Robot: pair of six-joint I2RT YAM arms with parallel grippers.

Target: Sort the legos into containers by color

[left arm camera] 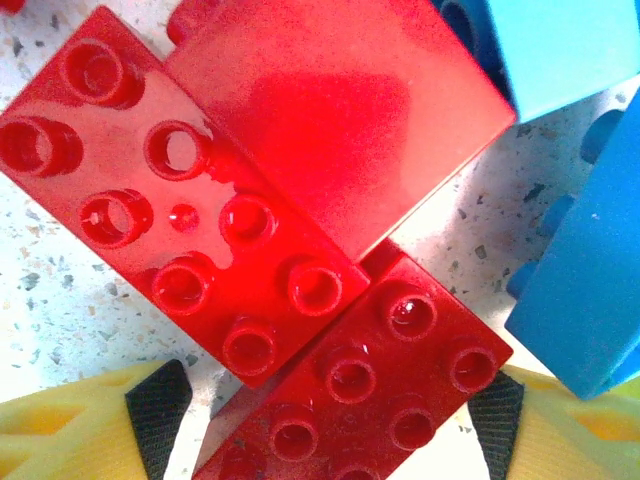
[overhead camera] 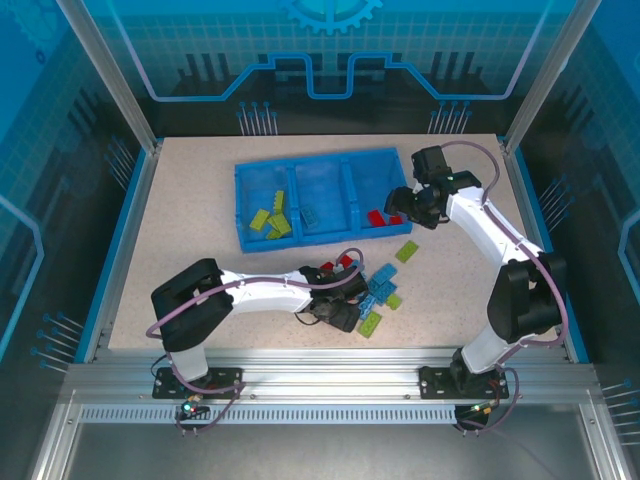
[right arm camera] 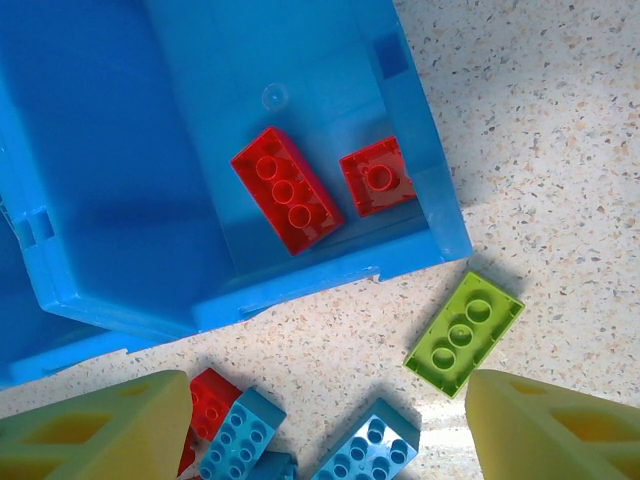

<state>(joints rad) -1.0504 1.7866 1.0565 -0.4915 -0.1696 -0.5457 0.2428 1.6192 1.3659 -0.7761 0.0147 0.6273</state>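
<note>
Glowing blue panels wall in a speckled counter (overhead camera: 200, 230), and toward its back lies the blue tray (overhead camera: 239, 200). Its three bins are partly filled, with yellow-green bricks (overhead camera: 272, 222) in the left one, a blue brick (overhead camera: 312, 214) in the middle and red bricks (overhead camera: 378, 217) in the right. The rest of the legos lie loose in a pile (overhead camera: 378, 290) near the front, between the two arms. One green brick (overhead camera: 407, 251) lies a little apart, near the tray's right corner.

The left hand (overhead camera: 335, 300) sits low at the pile's red end. Seen from its wrist, the jaws stand partly open on either side of a dark red brick (left arm camera: 370, 400). One pad (left arm camera: 495, 415) looks to be at the brick's corner, but a sliver of counter shows by the other, so I judge the brick not gripped yet. It lies against a second red one (left arm camera: 180, 200), with blue bricks (left arm camera: 590, 290) just beside.

The right hand (overhead camera: 405, 205) hovers over the tray's right bin, jaws wide, holding nothing.

So the step in hand is picking up a red. Next the left hand must shut squarely on that brick, lift it free without dragging its neighbour along, and carry it to the right bin. The right arm looks to be in the way there, so one of them would have to yield.
</note>
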